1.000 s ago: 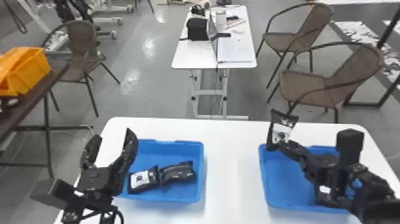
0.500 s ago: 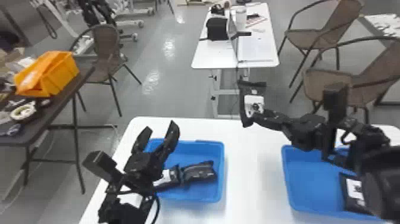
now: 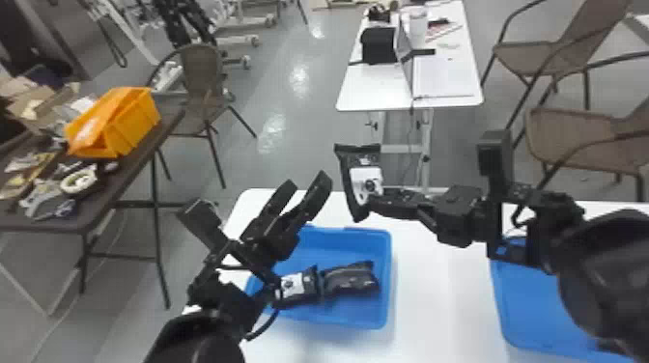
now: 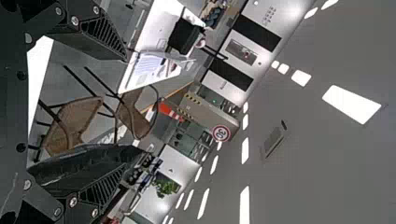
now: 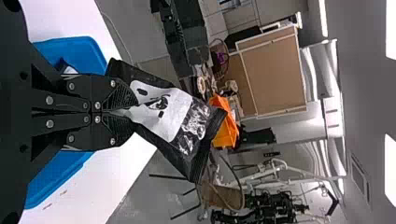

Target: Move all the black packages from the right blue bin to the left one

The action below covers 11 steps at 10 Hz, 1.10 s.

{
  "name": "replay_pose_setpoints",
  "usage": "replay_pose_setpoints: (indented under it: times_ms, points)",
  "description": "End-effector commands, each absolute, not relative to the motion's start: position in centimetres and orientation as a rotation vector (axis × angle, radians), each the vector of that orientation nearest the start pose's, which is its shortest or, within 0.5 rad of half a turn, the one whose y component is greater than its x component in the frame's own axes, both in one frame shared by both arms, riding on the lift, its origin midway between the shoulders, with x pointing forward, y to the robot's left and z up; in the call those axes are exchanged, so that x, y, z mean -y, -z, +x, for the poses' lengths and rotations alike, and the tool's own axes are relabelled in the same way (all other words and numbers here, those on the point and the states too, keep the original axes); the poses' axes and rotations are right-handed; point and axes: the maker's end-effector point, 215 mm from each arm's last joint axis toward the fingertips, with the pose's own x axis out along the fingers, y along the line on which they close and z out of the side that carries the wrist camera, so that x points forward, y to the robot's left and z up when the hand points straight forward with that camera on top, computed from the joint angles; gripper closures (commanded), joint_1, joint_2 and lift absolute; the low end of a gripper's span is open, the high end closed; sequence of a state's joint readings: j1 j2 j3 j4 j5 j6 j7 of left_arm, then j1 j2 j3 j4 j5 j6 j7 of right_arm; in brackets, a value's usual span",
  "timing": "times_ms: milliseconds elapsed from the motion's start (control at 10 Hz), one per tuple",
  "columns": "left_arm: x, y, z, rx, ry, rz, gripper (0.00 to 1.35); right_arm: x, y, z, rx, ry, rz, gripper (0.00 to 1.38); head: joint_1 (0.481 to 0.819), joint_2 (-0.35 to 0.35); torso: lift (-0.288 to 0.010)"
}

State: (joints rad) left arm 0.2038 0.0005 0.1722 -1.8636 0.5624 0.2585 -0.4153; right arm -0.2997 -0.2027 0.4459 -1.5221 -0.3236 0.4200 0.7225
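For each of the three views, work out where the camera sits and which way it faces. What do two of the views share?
Head view: on the head, facing forward and down at the left blue bin and right blue bin; left claw and right claw show.
Left wrist view: on the left wrist, facing past its open fingers towards chairs and ceiling.
Right wrist view: on the right wrist, facing past the right claw and black package.
Shared: head and right wrist views show that package.

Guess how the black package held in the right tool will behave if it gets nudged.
The black package would likely flex, since its film looks creased and pouch-like. Its glossy surface could be slippery. The right tool pinches it near one edge, so it may pivot there.
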Motion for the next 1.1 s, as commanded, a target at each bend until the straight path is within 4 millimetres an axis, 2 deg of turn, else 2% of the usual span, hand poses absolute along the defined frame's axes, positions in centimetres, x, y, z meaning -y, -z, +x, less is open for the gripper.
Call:
replay_pose_setpoints:
  times_ms: [0,200,400,500,600,1000]
  points:
    - [-20.1,31.2,52.7,-0.032,0.372,-0.561,0.23,-6.7,34.1,51.8,-0.289,-1.177,0.064,1.15,0.695,0.277,0.0]
    - [-17.7,30.8,53.0,-0.053,0.451,-0.592,0.23,-7.6,33.5,51.9,-0.275,-1.196,0.062,1.15,0.695,0.273,0.0]
    - [-16.5,30.8,53.0,-0.069,0.48,-0.628,0.24,-8.1,33.7,51.7,-0.282,-1.205,0.082,1.15,0.695,0.259,0.0]
    - [-16.3,30.9,53.1,-0.075,0.484,-0.609,0.46,-8.1,33.9,51.5,-0.286,-1.206,0.09,1.15,0.695,0.257,0.0]
    - [-16.3,30.9,53.3,-0.077,0.479,-0.582,1.21,-8.1,33.9,51.5,-0.285,-1.206,0.09,1.15,0.695,0.254,0.0]
    - [-16.3,29.9,53.2,-0.02,0.478,-0.655,1.21,-8.4,34.1,51.5,-0.279,-1.202,0.1,1.15,0.695,0.255,0.0]
